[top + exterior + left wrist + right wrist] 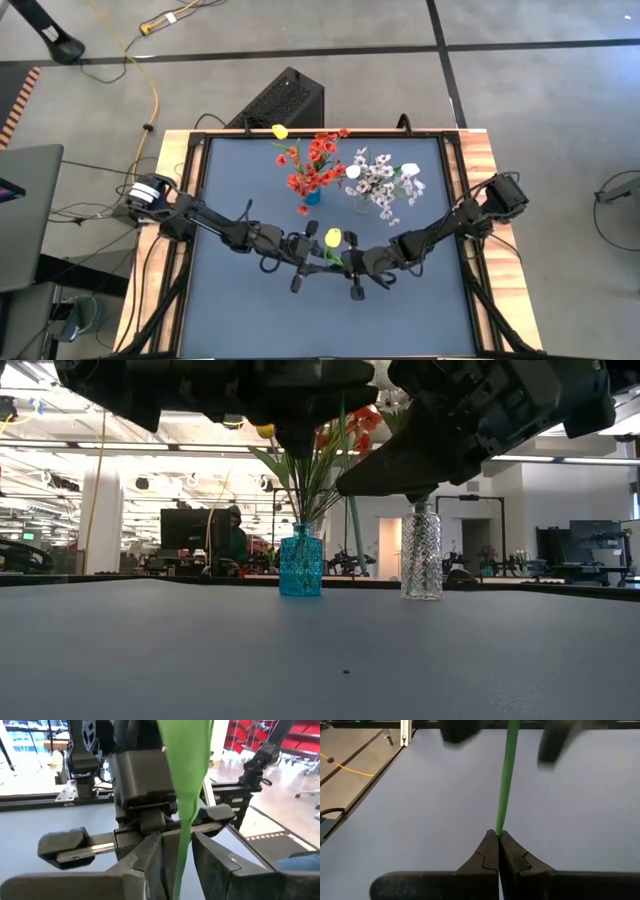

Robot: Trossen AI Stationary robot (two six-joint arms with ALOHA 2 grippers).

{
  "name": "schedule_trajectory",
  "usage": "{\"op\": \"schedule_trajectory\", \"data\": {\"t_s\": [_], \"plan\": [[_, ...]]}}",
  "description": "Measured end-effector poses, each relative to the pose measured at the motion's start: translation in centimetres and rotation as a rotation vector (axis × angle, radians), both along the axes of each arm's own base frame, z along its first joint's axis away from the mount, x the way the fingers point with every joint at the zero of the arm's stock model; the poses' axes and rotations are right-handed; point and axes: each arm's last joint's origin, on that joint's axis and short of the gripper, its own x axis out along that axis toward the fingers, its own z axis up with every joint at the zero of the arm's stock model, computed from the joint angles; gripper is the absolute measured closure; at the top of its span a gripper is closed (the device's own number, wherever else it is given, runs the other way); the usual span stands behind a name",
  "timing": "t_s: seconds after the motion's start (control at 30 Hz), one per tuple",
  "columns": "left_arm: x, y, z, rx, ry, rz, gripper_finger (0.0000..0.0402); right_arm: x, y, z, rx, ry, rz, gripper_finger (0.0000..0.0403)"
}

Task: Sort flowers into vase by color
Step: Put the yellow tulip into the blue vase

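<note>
Item: yellow tulip (333,237), held above the desk (240,310) at lower centre of the high view, between both arms.

Right gripper (498,836): jaws together, clamped on the green stem (506,780).

Left gripper (177,855): jaws apart either side of the same stem (no contact visible).

Blue vase (300,561) and clear vase (421,552): frame centre.

Risk: if the right releases before the left pinches, the tulip likely drops; uneven closing could bend the stem.
</note>
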Motion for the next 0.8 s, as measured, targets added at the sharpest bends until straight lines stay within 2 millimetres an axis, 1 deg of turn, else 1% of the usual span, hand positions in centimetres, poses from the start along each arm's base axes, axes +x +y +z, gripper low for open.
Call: {"op": "schedule_trajectory", "data": {"t_s": [0.17, 0.4, 0.8], "plan": [[-0.31, 0.09, 0.92, 0.014, -0.019, 0.001, 0.0321, 0.12, -0.31, 0.00, -0.004, -0.001, -0.007, 0.0381], [-0.38, 0.10, 0.49, 0.017, 0.031, 0.001, 0.0329, 0.23, -0.59, 0.00, -0.007, -0.001, -0.014, 0.0382], [-0.39, 0.10, 0.46, 0.019, 0.035, 0.001, 0.0330, 0.22, -0.54, -0.01, 0.001, 0.003, 0.008, 0.0382]]}}
